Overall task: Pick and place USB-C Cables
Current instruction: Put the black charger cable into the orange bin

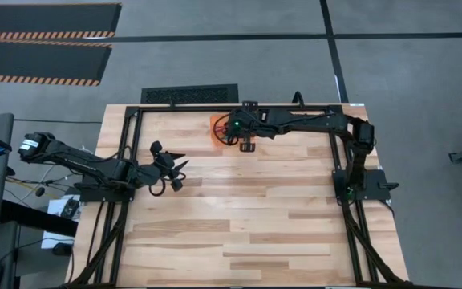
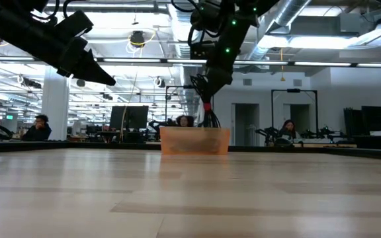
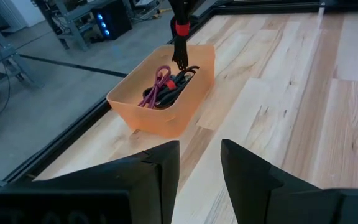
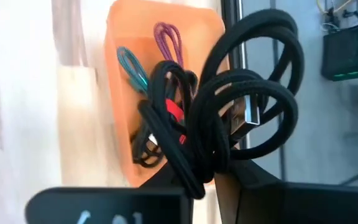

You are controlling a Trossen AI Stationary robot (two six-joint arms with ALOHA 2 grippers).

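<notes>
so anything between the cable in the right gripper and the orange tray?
Nothing visible. The right gripper holds a coiled black cable directly above the orange tray, which already holds other cables. The cable hangs over the open top. The left gripper waits off to the side, open.

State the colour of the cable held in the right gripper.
Black, with a red band: the cable in the right gripper shows best in the right wrist view.

Seen straight down from overhead and level from the tabletop, with close wrist cameras; all four views share the orange tray (image 1: pixel 218 128) at table's far edge.
</notes>
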